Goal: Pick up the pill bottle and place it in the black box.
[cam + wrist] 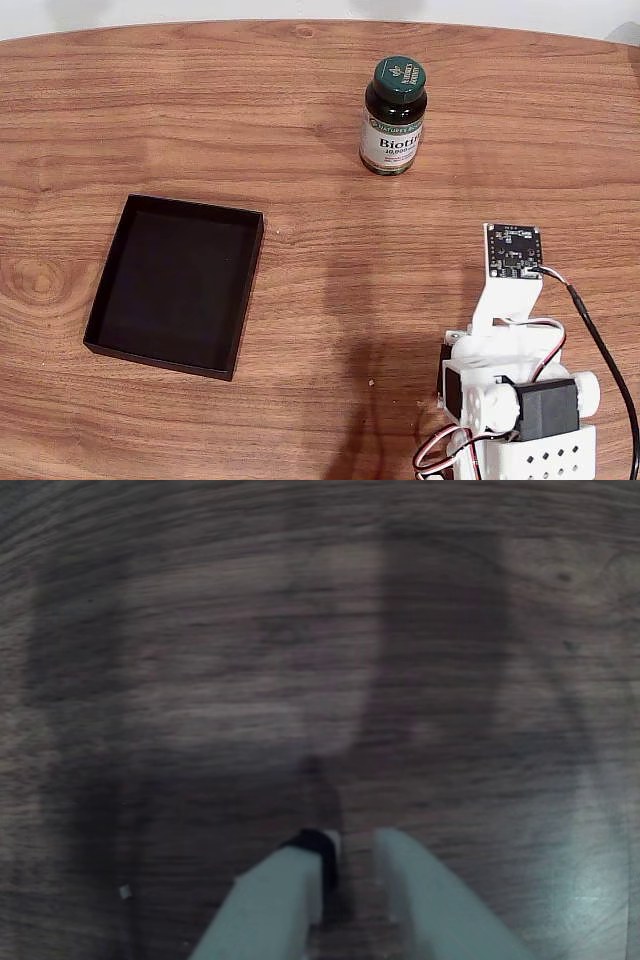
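pill bottle [393, 118] upright, cap up, on table [300, 90].

A small robot arm [510, 400] built from white plastic parts appears in the fixed view. Its base has a white plate dotted with rows of small round holes. Black box-shaped motors [545, 407] sit between the white brackets. At the arm's far end is a small square black circuit board [514, 249] (a camera module, with tiny components on its face), fixed to a white bracket. A black cable [600, 345] runs from this board along the arm, and thin red, white and black wires [440, 452] loop near the base. In the blurred wrist view, two pale, tapered fingers [270, 905] show, with a small black-and-white piece between them.
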